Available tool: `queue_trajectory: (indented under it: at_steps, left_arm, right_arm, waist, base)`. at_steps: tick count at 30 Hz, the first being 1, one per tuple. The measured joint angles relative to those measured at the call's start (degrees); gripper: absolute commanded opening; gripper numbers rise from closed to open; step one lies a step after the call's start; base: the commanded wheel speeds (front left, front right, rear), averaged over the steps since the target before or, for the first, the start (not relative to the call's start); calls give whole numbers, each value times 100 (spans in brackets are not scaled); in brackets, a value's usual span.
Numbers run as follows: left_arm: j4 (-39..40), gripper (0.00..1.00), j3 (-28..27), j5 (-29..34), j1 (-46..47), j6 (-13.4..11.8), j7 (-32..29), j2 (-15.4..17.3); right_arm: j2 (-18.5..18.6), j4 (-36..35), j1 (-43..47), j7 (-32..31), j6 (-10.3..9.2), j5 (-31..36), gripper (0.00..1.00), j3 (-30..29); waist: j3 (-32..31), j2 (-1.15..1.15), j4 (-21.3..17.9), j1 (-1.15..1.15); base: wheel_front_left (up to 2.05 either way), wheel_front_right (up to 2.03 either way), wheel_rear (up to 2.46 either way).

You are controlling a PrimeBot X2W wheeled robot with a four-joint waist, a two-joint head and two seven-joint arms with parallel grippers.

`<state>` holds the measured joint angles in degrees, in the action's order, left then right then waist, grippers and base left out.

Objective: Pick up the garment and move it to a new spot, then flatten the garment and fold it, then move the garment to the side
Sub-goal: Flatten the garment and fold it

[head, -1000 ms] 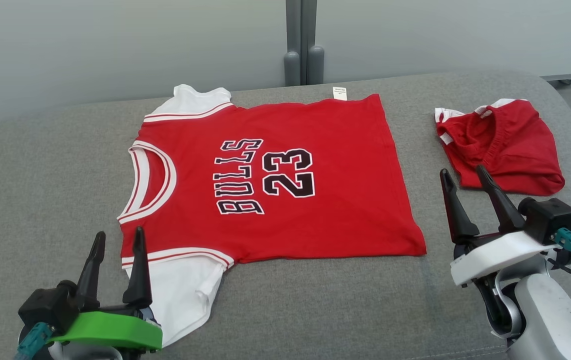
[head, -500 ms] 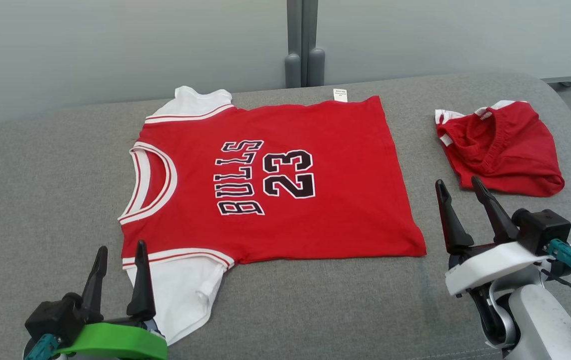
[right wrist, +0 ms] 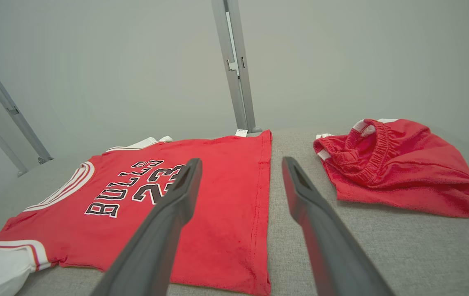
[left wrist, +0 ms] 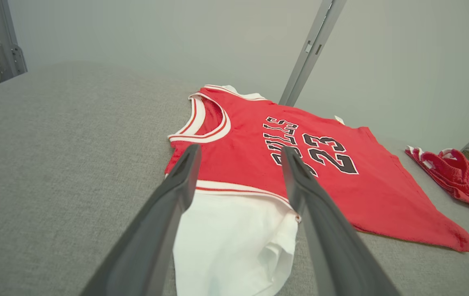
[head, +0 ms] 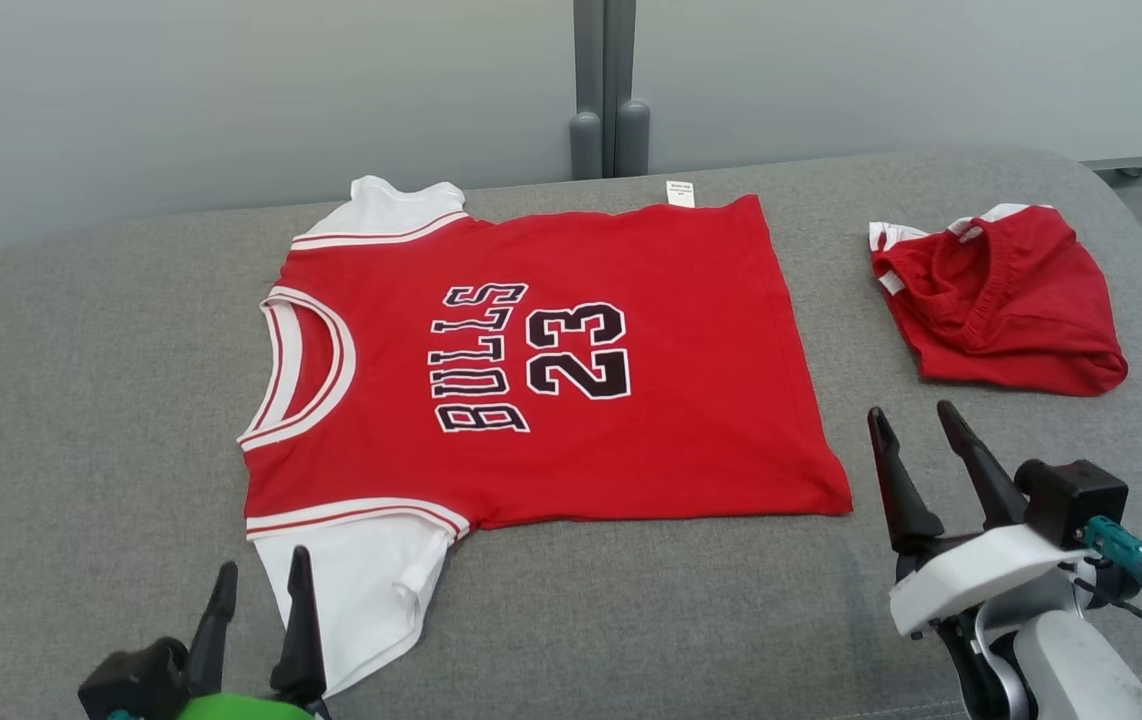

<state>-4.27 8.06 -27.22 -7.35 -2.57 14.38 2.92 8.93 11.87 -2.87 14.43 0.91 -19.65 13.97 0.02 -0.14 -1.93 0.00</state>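
Note:
The garment (head: 571, 350) is a red jersey with white sleeves and "BULLS 23" in black, spread flat on the grey padded surface, neck to the left. It also appears as the garment (left wrist: 320, 164) and the garment (right wrist: 156, 197) in the wrist views. My left gripper (head: 261, 580) stands open at the lower left, just off the near white sleeve (head: 361, 590), with nothing between its fingers. At the lower right my right gripper (head: 911, 420) is open and empty, beyond the jersey's hem corner.
A crumpled pair of red shorts (head: 1001, 300) lies at the right, seen again as the shorts (right wrist: 394, 168). The grey padded surface (head: 81, 400) ends against a pale wall with a grey post (head: 606, 90). Its right edge drops to the floor.
Both grippers have drawn back toward the near edge, lower in the head view. Their fingers stay apart. The jersey and the shorts lie as before.

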Motion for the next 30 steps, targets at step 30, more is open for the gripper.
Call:
queue_trajectory:
  at_steps: [30]
  left_arm:
    - [-1566,99,343,-1280,-16,-45,-831,-11]
  right_arm:
    - [-56,561,193,-86,154,-159,100,80]
  waist:
    - [480,0,-130,0]
  base:
    - [0,0,0]
